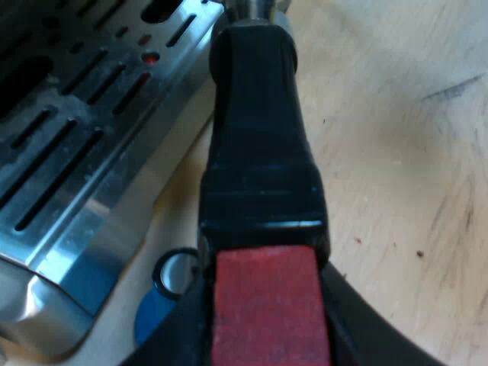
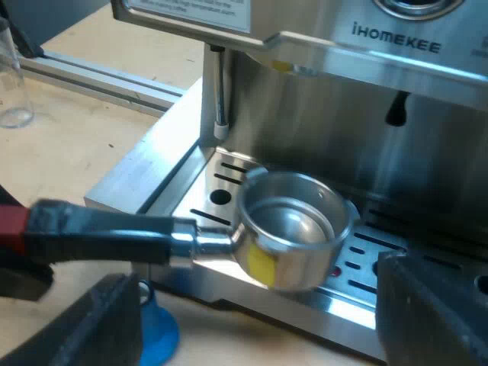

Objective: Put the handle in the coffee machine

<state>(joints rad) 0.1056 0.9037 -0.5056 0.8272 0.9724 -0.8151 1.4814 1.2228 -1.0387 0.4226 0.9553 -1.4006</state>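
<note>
The metal holder (image 2: 293, 229) hangs level just above the espresso machine's (image 2: 396, 46) slotted drip tray (image 2: 221, 179), below the machine's front, with its basket empty. Its dark handle (image 1: 259, 145) runs back to the red end (image 1: 263, 305). My left gripper (image 1: 267, 324) is shut on that red end, a dark finger on each side. The same gripper (image 2: 15, 263) shows at the far end of the handle in the right wrist view. My right gripper (image 2: 263, 320) stands open close before the tray, its fingers (image 2: 99, 320) wide apart and holding nothing.
A blue tamper (image 2: 156, 332) stands on the wooden table (image 1: 396, 152) against the drip tray's edge (image 1: 69, 152), under the handle. The steam wand (image 2: 219, 91) hangs over the tray's corner. A measuring glass (image 2: 11, 84) stands on the table farther off.
</note>
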